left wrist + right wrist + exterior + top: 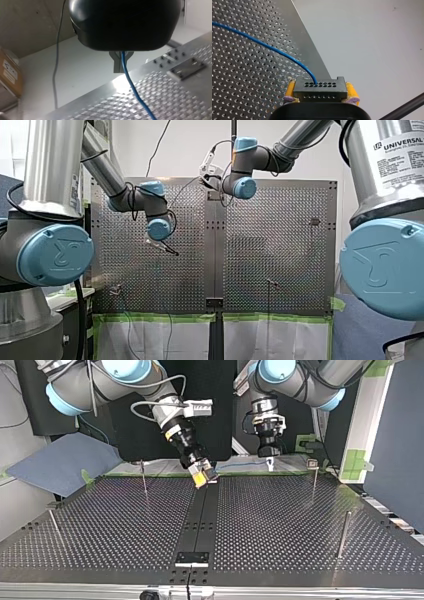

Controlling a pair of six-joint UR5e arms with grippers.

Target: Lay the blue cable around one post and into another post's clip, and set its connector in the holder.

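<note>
Perforated metal table fills the top view, and we sweep it from that view's left. First up, a thin left post, upright and well apart from both grippers. Next, my right gripper at the far end of the black centre strip. Its yellow pads are clamped hard on the dark connector, though I cannot tell whether it touches the surface. Out of the connector arcs the blue cable, running along the far edge to my left gripper. There the metal fingers are pinched together on it. Further right stand a far post and a near post.
</note>
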